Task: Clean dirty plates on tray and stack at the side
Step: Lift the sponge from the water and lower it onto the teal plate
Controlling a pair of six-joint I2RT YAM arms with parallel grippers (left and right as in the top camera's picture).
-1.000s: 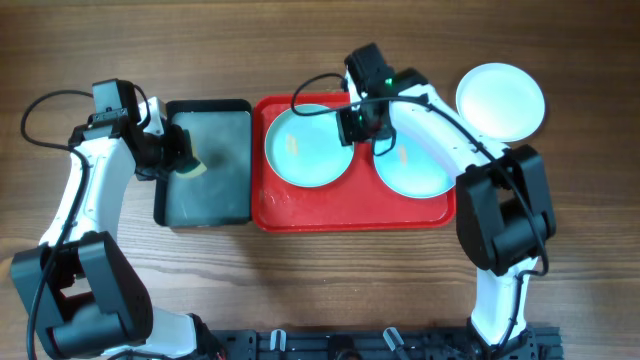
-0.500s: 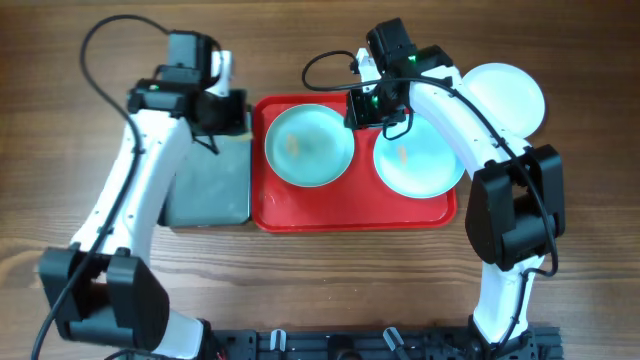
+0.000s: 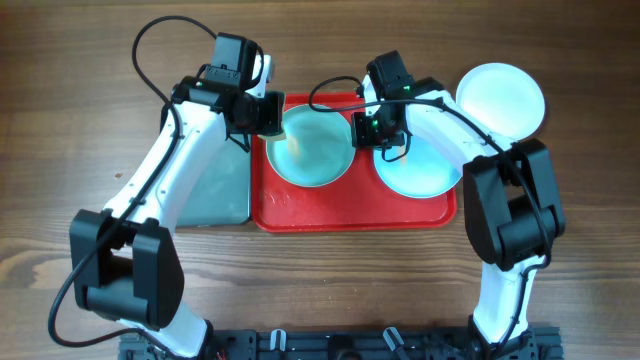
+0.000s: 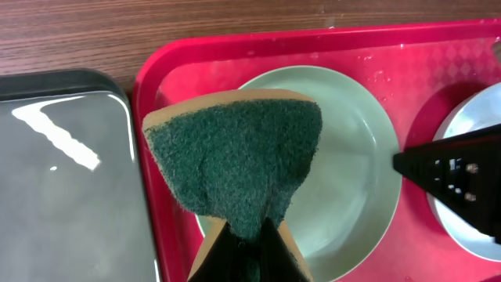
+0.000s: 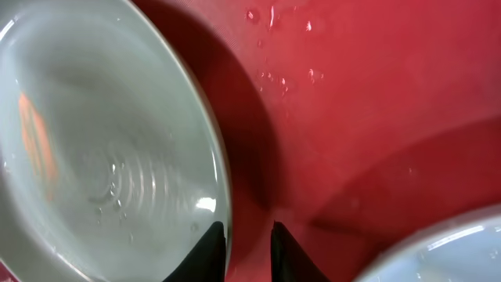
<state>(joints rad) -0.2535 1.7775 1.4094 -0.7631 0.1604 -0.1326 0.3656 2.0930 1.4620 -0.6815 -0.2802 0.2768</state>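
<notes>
Green sponge (image 4: 235, 157) is clenched in my left hand (image 4: 249, 243) above the aqua plate (image 4: 352, 172); my right hand (image 5: 246, 235) grips nothing.

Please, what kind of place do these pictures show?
Probably a robot test bench, not a real kitchen: two robot arms work at a wooden table, which holds only plates, a red tray, a green sponge and a grey tray.

From above, the overhead camera looks straight down on the whole table (image 3: 80, 60). The left wrist camera hangs close over the red tray (image 4: 470, 55), facing down. The right wrist camera sits almost against the aqua plate (image 5: 102, 157) that all three views share.
</notes>
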